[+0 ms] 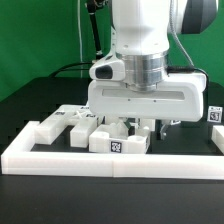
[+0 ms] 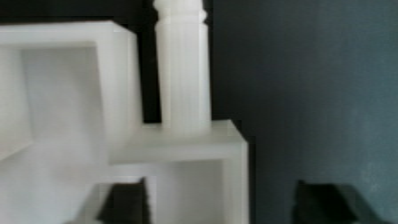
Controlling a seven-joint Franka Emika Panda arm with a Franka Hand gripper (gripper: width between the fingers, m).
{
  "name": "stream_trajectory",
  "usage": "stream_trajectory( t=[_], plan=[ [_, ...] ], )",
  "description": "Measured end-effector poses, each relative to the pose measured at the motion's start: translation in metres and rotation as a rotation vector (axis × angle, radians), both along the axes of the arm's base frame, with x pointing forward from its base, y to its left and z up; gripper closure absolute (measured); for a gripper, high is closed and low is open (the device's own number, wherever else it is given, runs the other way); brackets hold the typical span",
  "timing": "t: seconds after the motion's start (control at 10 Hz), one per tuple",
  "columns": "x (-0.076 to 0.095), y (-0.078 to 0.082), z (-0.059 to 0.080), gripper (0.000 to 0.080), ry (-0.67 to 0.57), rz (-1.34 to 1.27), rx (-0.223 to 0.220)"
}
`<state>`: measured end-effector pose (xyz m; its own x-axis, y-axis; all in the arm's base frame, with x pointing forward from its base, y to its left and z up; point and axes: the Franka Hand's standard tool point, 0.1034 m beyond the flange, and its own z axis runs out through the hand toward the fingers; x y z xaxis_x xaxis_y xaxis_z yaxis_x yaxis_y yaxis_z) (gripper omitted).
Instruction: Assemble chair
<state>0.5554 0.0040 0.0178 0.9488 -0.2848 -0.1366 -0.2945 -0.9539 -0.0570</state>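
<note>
While the exterior view showed the matte white blocky chair parts (image 1: 85, 128) clustered on the black bench (image 1: 30, 100) behind the long low white border rail (image 1: 60, 155), only the wrist view showed a slim white post (image 2: 178, 60) meeting a square white block (image 2: 192, 160). Bare bench lay beside the block. Jaws stood apart, gripping nothing; the block sat between the dark fingers (image 2: 327, 200), nearer one.
</note>
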Motion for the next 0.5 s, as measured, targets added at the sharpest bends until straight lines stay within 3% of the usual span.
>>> stream_trajectory(
  t=[0.2,0.5],
  plan=[
    [0.0000,0.0003,0.0000,0.0749,0.000,0.003,0.000],
    [0.0000,0.0003,0.0000,0.0767,0.000,0.004,0.000]
  ],
)
